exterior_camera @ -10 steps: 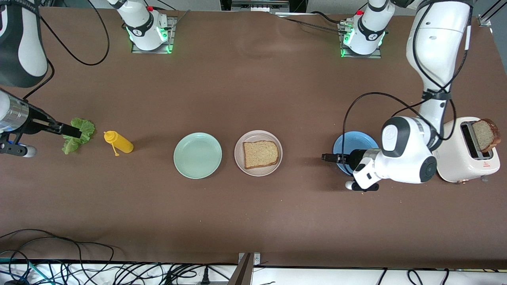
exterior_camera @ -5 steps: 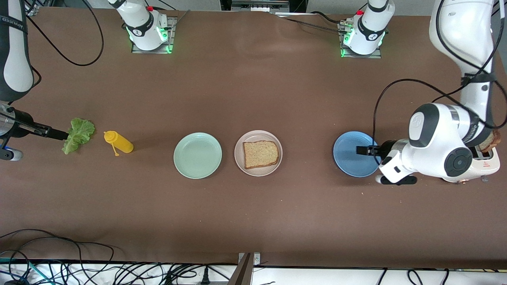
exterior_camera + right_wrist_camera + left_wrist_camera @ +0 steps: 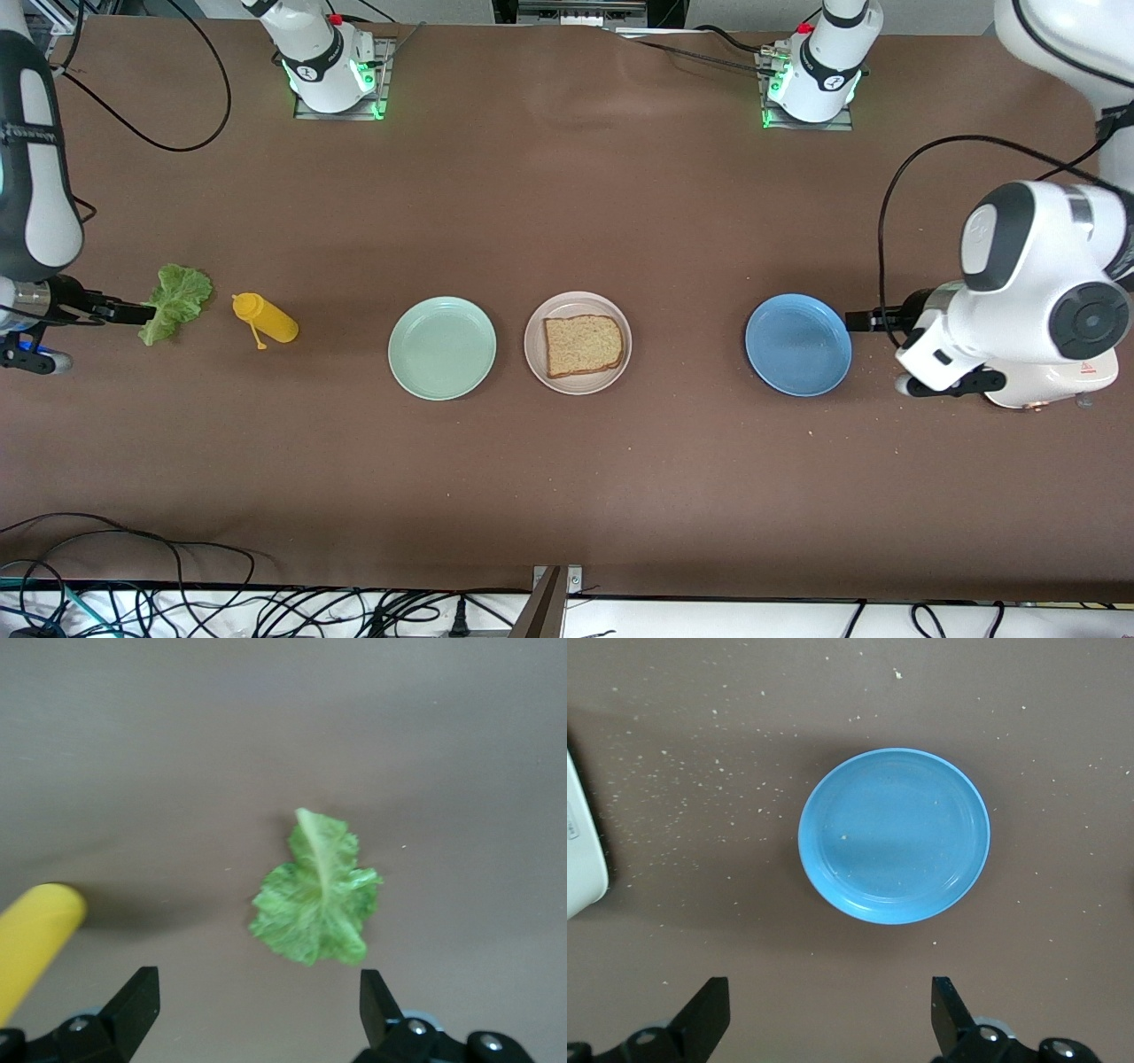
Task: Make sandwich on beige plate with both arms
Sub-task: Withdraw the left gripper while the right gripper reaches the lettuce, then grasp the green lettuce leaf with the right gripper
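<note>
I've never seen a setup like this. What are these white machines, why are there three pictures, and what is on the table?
Two white robot arms work at a brown table. The big picture looks down from across it; the other two come from cameras on the arms' wrists. The left gripper, open and empty, is by the blue plate. The right gripper, open and empty, is by the lettuce leaf. Between them lie a yellow bottle, a mint green plate and the beige plate carrying one bread slice. A white toaster sits under the left arm.
</note>
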{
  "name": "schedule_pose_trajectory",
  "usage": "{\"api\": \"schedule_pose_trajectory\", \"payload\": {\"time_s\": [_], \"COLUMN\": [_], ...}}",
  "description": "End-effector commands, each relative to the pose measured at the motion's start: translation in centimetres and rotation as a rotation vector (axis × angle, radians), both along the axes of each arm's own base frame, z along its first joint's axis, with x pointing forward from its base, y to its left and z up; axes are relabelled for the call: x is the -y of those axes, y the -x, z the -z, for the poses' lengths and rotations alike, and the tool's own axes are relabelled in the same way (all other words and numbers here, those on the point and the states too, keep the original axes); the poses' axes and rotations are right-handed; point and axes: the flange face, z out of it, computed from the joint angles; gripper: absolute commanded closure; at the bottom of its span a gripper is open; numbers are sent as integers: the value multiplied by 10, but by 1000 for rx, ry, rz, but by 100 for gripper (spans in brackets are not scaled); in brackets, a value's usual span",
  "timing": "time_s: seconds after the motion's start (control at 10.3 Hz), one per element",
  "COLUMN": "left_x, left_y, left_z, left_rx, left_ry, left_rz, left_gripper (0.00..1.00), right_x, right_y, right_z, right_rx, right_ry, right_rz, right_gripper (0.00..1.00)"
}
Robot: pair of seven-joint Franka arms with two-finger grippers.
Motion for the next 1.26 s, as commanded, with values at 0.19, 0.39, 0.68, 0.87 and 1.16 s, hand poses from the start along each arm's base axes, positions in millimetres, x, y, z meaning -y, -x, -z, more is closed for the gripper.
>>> {"api": "schedule_pose_trajectory", "payload": {"time_s": [0.19, 0.39, 0.68, 0.87, 1.16], "left_x": [-26, -46, -61, -77, -54], "left_y": [26, 40, 63, 75, 78], "left_z": [-73, -103, -110, -119, -138], "left_rx": [44, 78, 89, 173, 239], "left_ry": [-45, -31, -65, -94, -84], "left_rz": [21, 38, 27, 5, 46], "left_gripper": [0, 0, 0, 0, 0], "right_x": [10, 15, 25, 37, 39], "right_y": [25, 33, 38, 38, 39], "right_z": [58, 79, 96, 115, 124], "right_rx": [-36, -69, -106, -76, -68], "right_ry": [5, 2, 46, 42, 23], "right_rz": [-20, -12, -49, -52, -70], "right_gripper": [0, 0, 0, 0, 19]}}
